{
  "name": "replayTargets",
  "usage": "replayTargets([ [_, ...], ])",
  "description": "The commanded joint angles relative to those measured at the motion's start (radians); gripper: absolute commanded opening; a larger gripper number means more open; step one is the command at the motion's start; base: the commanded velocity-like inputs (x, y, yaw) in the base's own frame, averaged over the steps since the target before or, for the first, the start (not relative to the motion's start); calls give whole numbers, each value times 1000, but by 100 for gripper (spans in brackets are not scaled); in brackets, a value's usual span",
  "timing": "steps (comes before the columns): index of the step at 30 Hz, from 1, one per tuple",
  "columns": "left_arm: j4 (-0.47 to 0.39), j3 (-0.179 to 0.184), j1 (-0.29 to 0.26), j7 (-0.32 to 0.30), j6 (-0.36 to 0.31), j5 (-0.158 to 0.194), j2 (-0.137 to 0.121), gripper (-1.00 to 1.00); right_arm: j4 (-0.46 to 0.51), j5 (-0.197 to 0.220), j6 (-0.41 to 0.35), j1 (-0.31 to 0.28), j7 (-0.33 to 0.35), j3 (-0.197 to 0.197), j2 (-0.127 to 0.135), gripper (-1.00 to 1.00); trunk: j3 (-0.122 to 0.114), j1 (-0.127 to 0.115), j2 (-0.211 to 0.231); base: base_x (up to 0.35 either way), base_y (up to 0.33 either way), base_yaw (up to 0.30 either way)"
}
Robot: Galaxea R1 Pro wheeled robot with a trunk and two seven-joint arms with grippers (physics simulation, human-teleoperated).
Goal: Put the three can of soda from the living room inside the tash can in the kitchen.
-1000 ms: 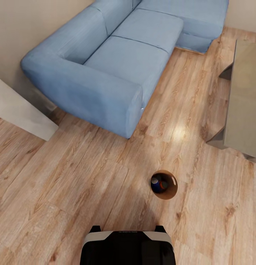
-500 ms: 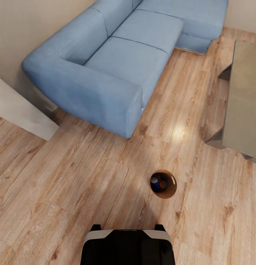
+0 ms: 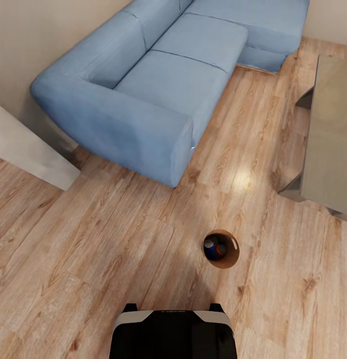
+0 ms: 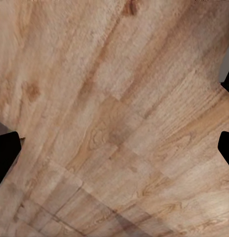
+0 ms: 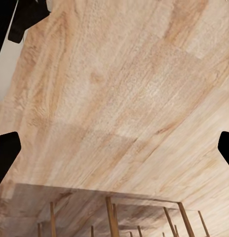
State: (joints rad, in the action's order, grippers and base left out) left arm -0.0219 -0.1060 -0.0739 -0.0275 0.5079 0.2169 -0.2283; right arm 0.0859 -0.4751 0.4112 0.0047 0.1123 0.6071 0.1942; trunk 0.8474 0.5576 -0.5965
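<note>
Slight camera shift over the last second; bin (image 3: 232, 261) stays on floor (image 3: 118, 239) near sofa (image 3: 143, 99), blue can (image 3: 211, 250) inside. Pincer openings: both open. Transport to kitchen pending.

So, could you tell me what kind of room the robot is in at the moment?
It looks like a living room: a large light-blue corner sofa stands on a warm wood floor, with a low coffee table to its right. A round bin holding cans stands on the floor.
</note>
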Motion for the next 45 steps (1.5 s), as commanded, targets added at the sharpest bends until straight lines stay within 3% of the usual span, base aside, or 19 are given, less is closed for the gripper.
replayTargets([
  [1,-1,0,0,0,0,-1,0,100,0,0,1,0,0,0,0,100,0,0,0,0,0,0],
  [14,-2,0,-1,0,0,-4,11,100,-3,2,3,0,1,3,-3,100,0,0,0,0,0,0],
  [27,3,0,-1,1,-1,-4,112,100,-15,-1,2,0,1,0,-3,100,0,0,0,0,0,0],
  [31,3,0,-1,1,-1,-4,115,100,-18,0,0,0,2,1,-8,100,0,0,0,0,0,0],
  [39,4,1,-1,1,-1,-4,118,100,-21,-2,-4,0,3,2,-51,100,0,0,0,0,0,0],
  [45,2,2,-1,1,-1,-4,118,100,-21,-2,-5,0,3,2,-66,100,0,0,0,0,0,0],
])
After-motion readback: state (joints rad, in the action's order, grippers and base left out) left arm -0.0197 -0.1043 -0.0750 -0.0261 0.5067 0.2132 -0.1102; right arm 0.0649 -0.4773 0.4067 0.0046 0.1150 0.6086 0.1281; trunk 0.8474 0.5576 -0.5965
